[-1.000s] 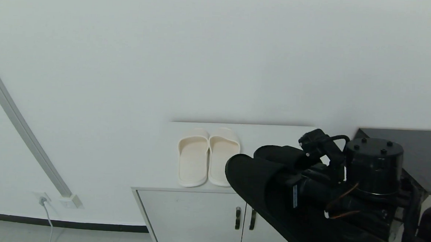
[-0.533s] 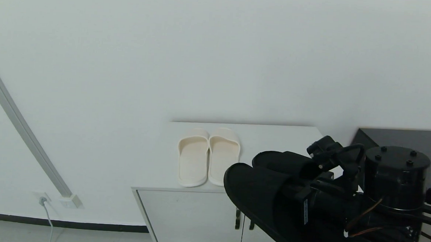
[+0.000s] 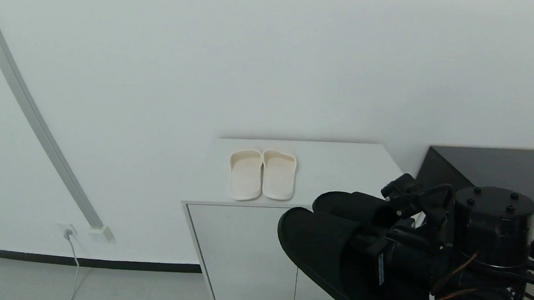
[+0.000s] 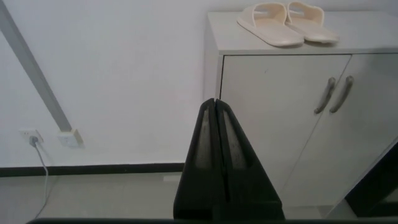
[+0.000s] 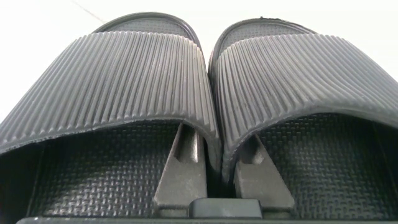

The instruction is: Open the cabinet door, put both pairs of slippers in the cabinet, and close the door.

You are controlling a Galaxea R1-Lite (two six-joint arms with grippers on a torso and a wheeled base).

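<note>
A pair of black slippers (image 3: pixel 331 231) hangs in front of the white cabinet (image 3: pixel 243 249), held side by side. My right gripper (image 5: pixel 214 180) is shut on them, its fingers (image 5: pixel 183 174) tucked under the ribbed straps and pinching the two inner edges together. A pair of white slippers (image 3: pixel 262 175) lies on the cabinet top near its front edge. Both cabinet doors are shut, and their two handles (image 4: pixel 334 94) sit side by side at the middle seam. My left gripper (image 4: pixel 216 155) is shut on nothing, low and left of the cabinet front.
A black tabletop (image 3: pixel 499 173) adjoins the cabinet on the right. On the wall to the left, a slanted grey conduit (image 3: pixel 31 110) runs down to a socket with a cable (image 3: pixel 66 233). Bare floor (image 3: pixel 81 286) lies left of the cabinet.
The head view has shifted; the cabinet now looks smaller and farther off. My right gripper still holds the black slippers, as it did before.
</note>
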